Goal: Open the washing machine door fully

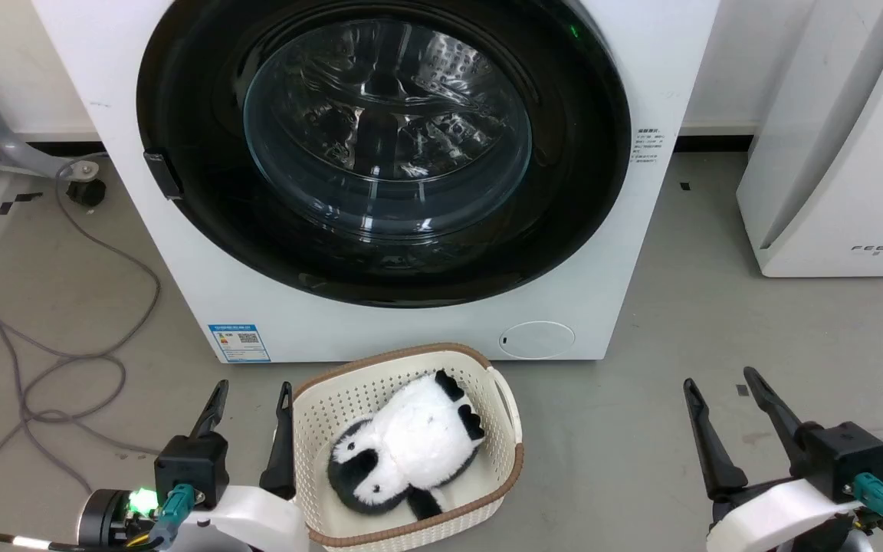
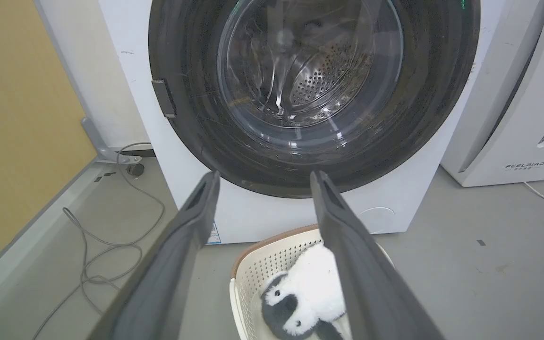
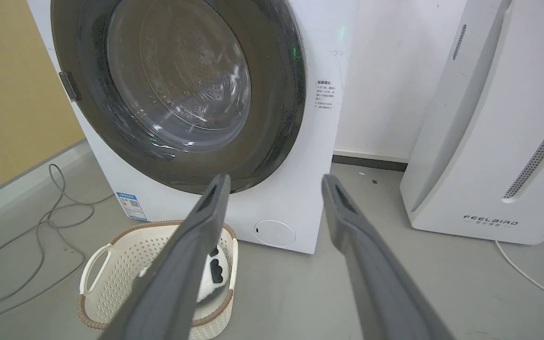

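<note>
Grey floor (image 1: pixel 717 322), washing machine door (image 1: pixel 384 146) closed, glossy black rim (image 1: pixel 579 192), left hand (image 1: pixel 254 385) and right hand (image 1: pixel 718 377) spread, empty

I count one washing machine door (image 1: pixel 579 192), one basket (image 1: pixel 481 504), one plush panda (image 1: pixel 418 437), one white appliance (image 1: pixel 840 153). My left gripper (image 1: pixel 253 385) and right gripper (image 1: pixel 719 377) carry two fingers (image 1: pixel 282 437) each.

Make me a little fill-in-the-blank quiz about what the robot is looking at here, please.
1. The washing machine door is ____.
2. Its handle sits on the robot's ____ side.
3. The plush toy in the basket is black and ____.
4. The left gripper and the right gripper are both ____ and hold nothing.

Missing words: shut; left; white; open.
</note>
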### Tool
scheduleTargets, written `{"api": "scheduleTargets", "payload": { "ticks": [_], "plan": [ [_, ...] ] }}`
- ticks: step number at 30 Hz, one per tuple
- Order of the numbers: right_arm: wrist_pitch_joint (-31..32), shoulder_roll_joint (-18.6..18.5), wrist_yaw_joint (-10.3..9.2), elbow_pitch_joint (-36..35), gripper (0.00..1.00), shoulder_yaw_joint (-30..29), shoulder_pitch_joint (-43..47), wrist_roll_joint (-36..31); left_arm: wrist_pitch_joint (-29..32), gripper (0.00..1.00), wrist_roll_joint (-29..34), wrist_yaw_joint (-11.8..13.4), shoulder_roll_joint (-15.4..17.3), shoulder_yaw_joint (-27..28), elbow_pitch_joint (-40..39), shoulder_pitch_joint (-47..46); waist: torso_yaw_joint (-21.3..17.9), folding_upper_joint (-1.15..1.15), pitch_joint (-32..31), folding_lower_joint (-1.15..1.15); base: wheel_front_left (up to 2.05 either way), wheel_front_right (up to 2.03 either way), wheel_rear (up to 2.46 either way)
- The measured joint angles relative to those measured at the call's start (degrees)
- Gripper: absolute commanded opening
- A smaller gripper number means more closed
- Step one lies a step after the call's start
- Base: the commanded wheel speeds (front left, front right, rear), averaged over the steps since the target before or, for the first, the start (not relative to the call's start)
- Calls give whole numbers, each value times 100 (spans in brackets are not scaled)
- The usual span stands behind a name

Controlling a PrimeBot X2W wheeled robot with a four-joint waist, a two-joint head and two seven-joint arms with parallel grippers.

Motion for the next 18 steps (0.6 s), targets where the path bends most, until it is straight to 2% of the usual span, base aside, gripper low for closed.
{"api": "scheduleTargets", "payload": {
  "ticks": [18],
  "plan": [
    [-149,-380,0,30,100,22,-264,950,-204,100,-32,-48,0,-142,0,-3,66,0,209,0,0,0,0]
  ]
}}
